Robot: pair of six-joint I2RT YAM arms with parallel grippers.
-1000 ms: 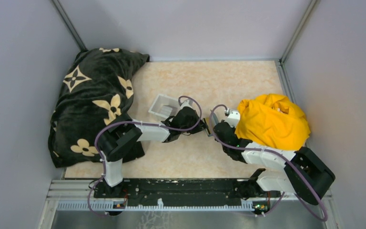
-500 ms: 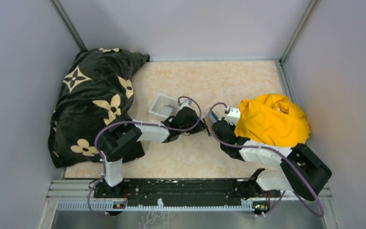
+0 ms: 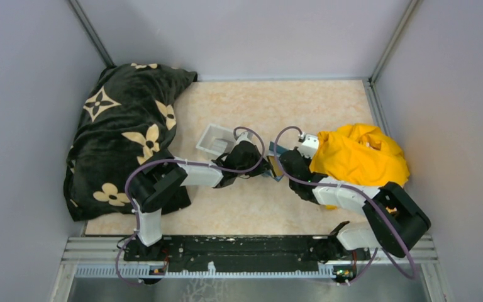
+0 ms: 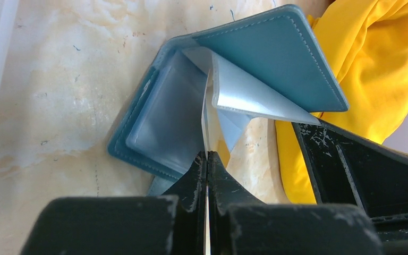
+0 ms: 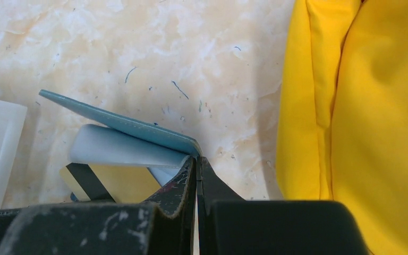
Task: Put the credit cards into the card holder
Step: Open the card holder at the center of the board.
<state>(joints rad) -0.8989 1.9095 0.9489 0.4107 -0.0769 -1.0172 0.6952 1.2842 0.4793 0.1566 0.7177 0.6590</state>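
Note:
The teal card holder [image 4: 276, 50] stands open like a book on the marble-pattern table, its clear inner sleeves [image 4: 164, 119] showing. My left gripper [image 4: 207, 155] is shut on a thin credit card [image 4: 206, 127], seen edge-on, whose far end reaches into the fold. My right gripper [image 5: 197, 158] is shut on the corner of the card holder's raised cover [image 5: 122, 125]. Under that cover a yellow credit card [image 5: 119, 183] with a black stripe shows. From above, both grippers meet at the card holder [image 3: 276, 150] in mid-table.
A small clear-white tray [image 3: 217, 139] sits just behind the left gripper. A crumpled yellow cloth [image 3: 360, 160] lies right beside the right arm. A black flower-print pillow [image 3: 126, 129] fills the left side. Grey walls enclose the table.
The right arm has moved slightly forward, and the card holder's teal cover now shows raised between the grippers. The left arm has barely moved.

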